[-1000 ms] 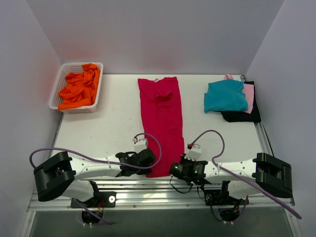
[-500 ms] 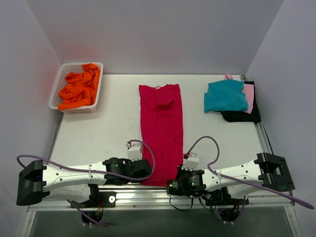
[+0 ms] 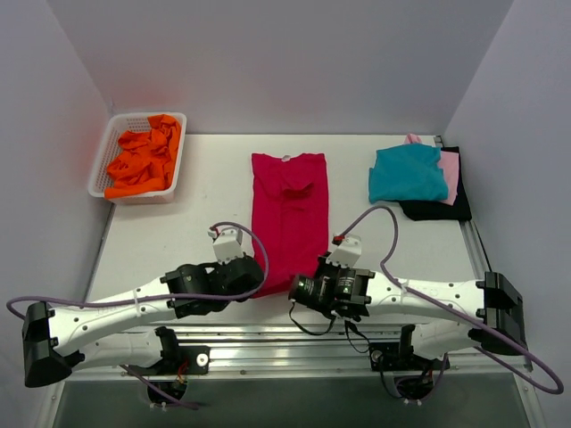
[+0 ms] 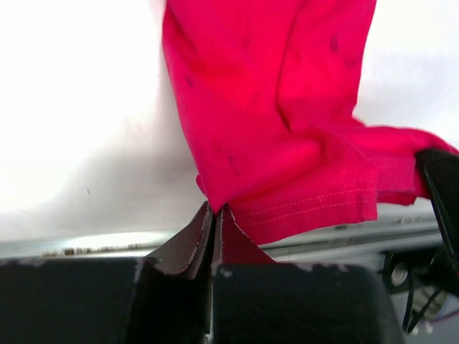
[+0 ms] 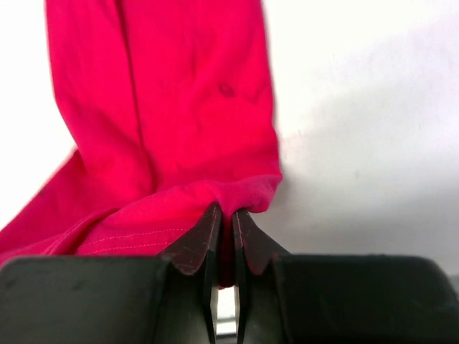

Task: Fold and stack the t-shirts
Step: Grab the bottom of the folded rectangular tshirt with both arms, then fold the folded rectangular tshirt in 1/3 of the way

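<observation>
One crimson t-shirt [image 3: 290, 209] is seen laid lengthwise mid-table [image 3: 196, 223]; its near hem is clamped at two corners, by the left gripper [image 4: 214, 212] and the right gripper [image 5: 226, 215]; three more are stacked far right, teal t-shirt [image 3: 408, 174] over pink t-shirt [image 3: 451, 169] and black t-shirt [image 3: 437, 210]; orange cloth [image 3: 143, 156] is heaped in one basket [image 3: 103, 165], far left.

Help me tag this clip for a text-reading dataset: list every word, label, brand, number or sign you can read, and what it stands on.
No readable text in any view.
red t-shirt: plain; a pale speck at its collar may be a tag, too small to read.
teal t-shirt, pink t-shirt, black t-shirt, orange t-shirt: no print showing.
basket: no label showing.
</observation>
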You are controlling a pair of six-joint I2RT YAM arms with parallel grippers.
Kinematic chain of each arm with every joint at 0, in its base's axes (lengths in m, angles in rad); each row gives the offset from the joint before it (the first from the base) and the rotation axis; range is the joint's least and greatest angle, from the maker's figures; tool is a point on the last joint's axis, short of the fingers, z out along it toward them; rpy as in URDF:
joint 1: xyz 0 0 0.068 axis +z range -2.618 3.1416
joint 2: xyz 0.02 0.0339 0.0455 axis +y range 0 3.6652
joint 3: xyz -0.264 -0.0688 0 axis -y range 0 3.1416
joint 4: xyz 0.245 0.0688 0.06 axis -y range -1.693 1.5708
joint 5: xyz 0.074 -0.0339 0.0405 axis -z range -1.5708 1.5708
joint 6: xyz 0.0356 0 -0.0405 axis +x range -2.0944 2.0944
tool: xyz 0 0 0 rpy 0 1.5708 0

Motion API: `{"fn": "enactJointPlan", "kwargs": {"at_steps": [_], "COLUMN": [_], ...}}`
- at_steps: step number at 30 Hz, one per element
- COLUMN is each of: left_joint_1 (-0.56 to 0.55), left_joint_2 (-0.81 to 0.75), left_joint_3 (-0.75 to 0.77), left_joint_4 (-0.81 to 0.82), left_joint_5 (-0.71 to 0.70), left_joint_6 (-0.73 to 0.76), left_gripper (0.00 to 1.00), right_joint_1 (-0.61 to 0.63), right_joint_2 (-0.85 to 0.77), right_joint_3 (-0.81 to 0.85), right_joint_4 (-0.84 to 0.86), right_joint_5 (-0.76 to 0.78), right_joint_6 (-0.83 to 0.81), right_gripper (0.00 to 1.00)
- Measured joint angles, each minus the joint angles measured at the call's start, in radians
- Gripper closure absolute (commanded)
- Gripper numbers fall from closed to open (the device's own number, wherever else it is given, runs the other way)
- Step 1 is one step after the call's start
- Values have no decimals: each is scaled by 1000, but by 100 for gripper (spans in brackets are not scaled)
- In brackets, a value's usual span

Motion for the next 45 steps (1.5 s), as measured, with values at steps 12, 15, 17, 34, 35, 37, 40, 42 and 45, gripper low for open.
{"fn": "enactJointPlan", "kwargs": {"at_steps": [12, 15, 17, 34, 35, 37, 40, 42, 45], "left_joint_1": [275, 335, 376, 857, 871, 881, 871, 856, 816], "left_joint_2": [106, 158, 200, 976, 978, 958, 834, 705, 500], "left_joint_3": [133, 136, 138, 768, 811, 877, 846, 748, 544], "left_joint_4": [157, 198, 224, 299, 281, 252, 241, 242, 268], "left_joint_5": [19, 61, 95, 404, 406, 396, 385, 375, 352], "left_joint_6": [253, 292, 315, 532, 542, 550, 543, 531, 496], "left_gripper": [98, 98, 98, 6, 6, 6, 6, 5, 5], "right_joint_1": [-259, -297, -330, -806, -821, -830, -812, -799, -772], "right_joint_2": [129, 189, 235, 812, 800, 749, 591, 450, 216], "right_joint_3": [122, 137, 151, 911, 949, 968, 857, 706, 407], "right_joint_4": [186, 235, 272, 219, 212, 217, 248, 277, 381], "right_joint_5": [37, 25, 7, -74, -65, -59, -72, -105, -188], "right_joint_6": [-348, -408, -450, -728, -745, -773, -804, -815, -824], "right_gripper": [100, 100, 100, 0, 0, 0, 0, 0, 0]}}
